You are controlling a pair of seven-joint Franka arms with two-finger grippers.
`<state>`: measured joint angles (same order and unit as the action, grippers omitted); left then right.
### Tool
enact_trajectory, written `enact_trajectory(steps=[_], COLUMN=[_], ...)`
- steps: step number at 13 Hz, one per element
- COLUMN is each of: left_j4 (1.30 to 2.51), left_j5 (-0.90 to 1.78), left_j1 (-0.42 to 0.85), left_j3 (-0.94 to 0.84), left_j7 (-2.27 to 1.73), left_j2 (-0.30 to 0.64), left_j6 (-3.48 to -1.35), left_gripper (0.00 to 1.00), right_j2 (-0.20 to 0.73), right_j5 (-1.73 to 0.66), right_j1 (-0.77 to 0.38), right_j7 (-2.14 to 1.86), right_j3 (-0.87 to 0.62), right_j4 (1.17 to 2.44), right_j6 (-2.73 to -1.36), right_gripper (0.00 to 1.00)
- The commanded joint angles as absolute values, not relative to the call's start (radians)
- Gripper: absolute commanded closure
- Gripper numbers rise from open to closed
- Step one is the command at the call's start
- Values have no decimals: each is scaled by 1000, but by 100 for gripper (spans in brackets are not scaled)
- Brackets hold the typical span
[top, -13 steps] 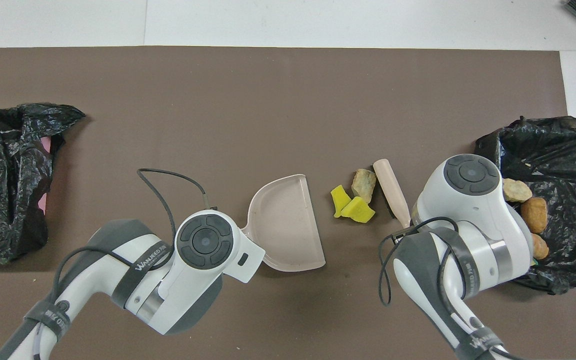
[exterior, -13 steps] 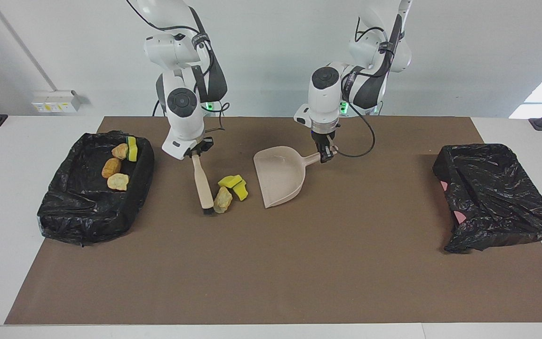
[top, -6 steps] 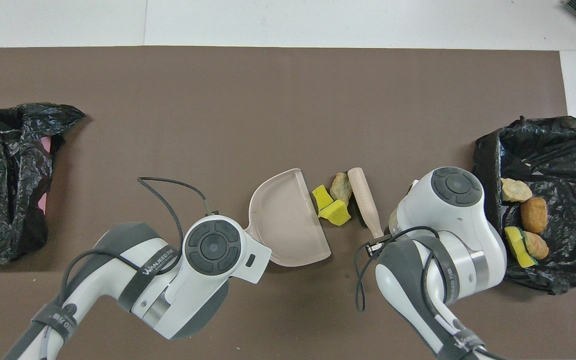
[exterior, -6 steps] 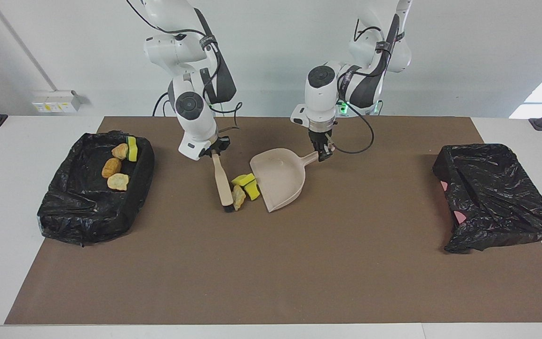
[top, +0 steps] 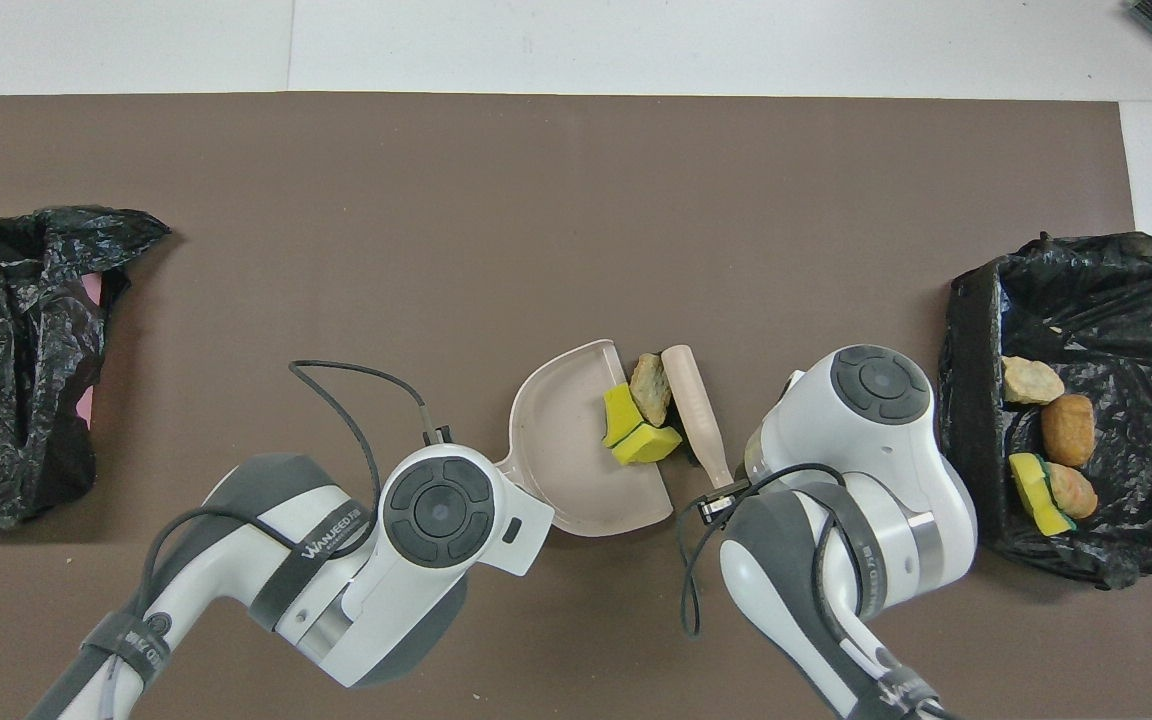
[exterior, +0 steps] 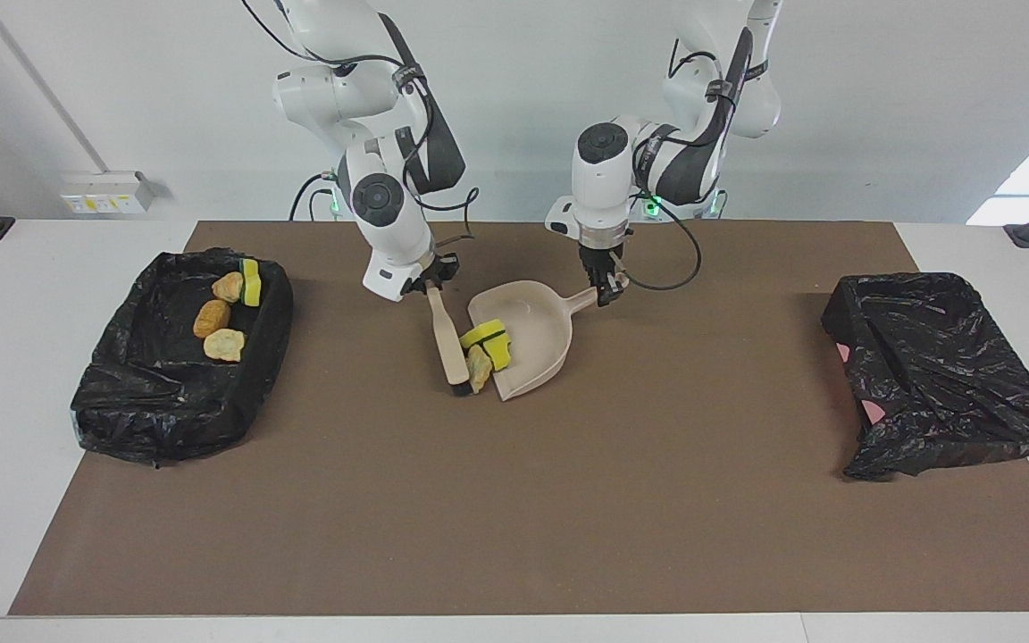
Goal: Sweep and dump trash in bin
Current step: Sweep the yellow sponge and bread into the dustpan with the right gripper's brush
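1. The trash is seven small pieces in two groups: bright yellow sponge-like wedges, some with a dark green edge, and tan-to-orange bread-like lumps with a rough crust
2. Three pieces sit at the open lip of the beige dustpan (exterior: pixel 528 335), mid-table: two yellow wedges (exterior: pixel 489 343) just inside the lip and a tan lump (exterior: pixel 478 367) right at its edge, pressed against the hand brush (exterior: pixel 448 344)
3. The other four lie in the black-lined bin (exterior: pixel 177 357) at the right arm's end of the table: three bread lumps (exterior: pixel 212 318) and one yellow wedge (exterior: pixel 251 282), the wedge nearest the robots
4. The right gripper (exterior: pixel 428 284) is clamped on the brush handle; the brush slants down to the mat, bristles apparently touching it, though they are hard to make out
5. The left gripper (exterior: pixel 607 294) is closed on the dustpan's handle
6. A second black-bagged bin (exterior: pixel 939 371) stands at the left arm's end, well apart from the trash
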<state>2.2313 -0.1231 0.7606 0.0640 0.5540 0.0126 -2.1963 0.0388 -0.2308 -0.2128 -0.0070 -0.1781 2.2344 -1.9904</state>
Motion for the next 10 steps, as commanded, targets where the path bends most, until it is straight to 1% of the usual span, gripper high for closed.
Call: enact_trajectory(steps=[1,2,4,6,9,10], left_j4=[2253,2253,2253,2253,2253,2253], left_j5=[-144,-143,-141,-132,-129,-130], left_j1=[781,778,772,770,769,767], left_j3=[77,77,75,75,75,75], left_j7=[535,534,538,534,540,545], left_j2=[14,14,17,23,26,26], left_j6=[-2262,-2267,-2282,-2292,-2319,-2324], left_gripper=[100,100,100,100,100,100], right_j2=[73,75,61,58,29,26], right_j5=[-293,-296,-316,-359,-425,-431], right_j1=[-209,-210,-254,-238,-232,-207], right_j7=[-48,-43,-28,-57,-81,-86], right_j3=[-181,-181,-183,-181,-178,-176], right_j4=[2192,2189,2195,2192,2187,2184], right_j6=[-2010,-2011,-1990,-1916,-1887,-1859], right_gripper=[100,100,100,100,100,100])
